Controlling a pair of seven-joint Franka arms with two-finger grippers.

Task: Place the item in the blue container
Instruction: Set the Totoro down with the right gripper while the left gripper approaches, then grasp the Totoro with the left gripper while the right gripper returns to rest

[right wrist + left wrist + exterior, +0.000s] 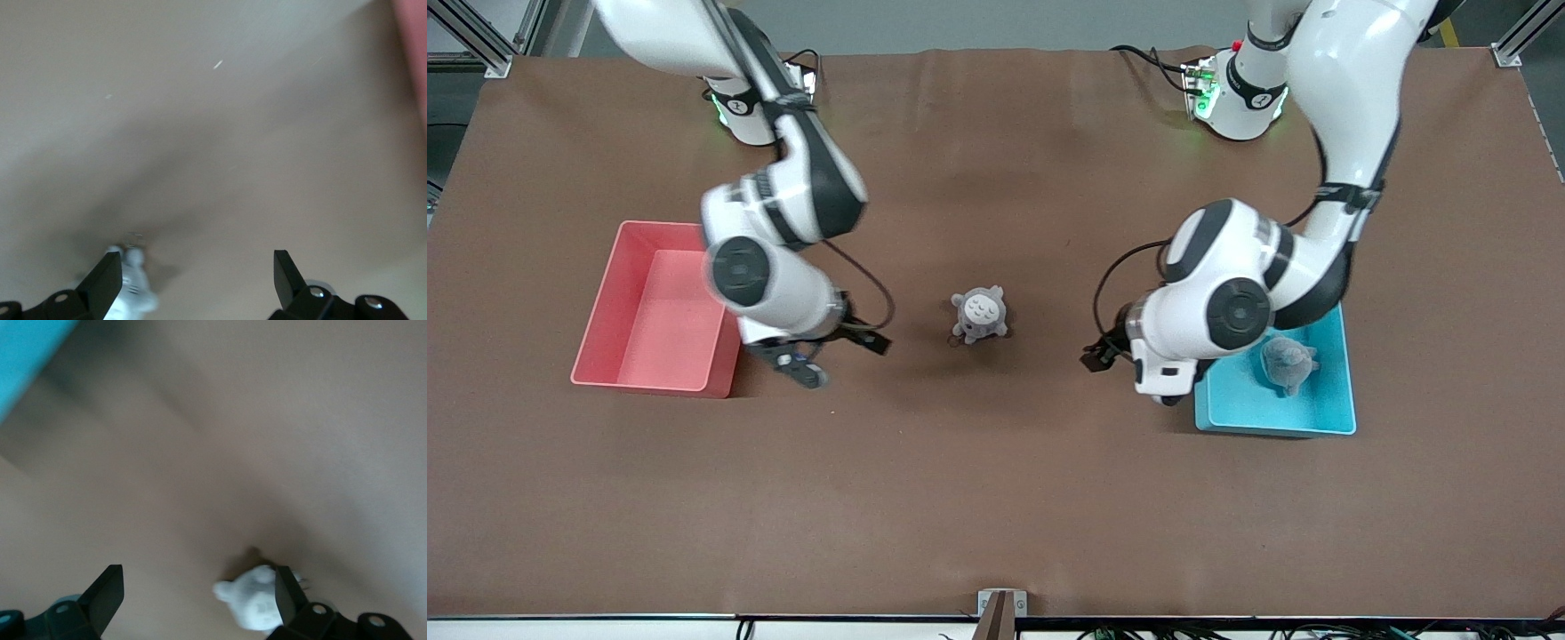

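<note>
A small grey plush toy (980, 314) stands on the brown table midway between the two arms, and nothing holds it. The blue container (1325, 404) sits toward the left arm's end, with a second grey plush (1288, 363) inside. My left gripper (1152, 387) hovers over the table beside the container. It is open and empty (198, 577), with the toy (257, 603) showing by one finger and a corner of the container (27, 353) farther off. My right gripper (805, 366) is raised beside the pink bin, open and empty (197, 261), with the toy (130, 290) near one finger.
A pink bin (649, 311) of the same size lies toward the right arm's end; its edge (413, 53) shows in the right wrist view. The brown table (996, 498) is bare in the part nearest the front camera.
</note>
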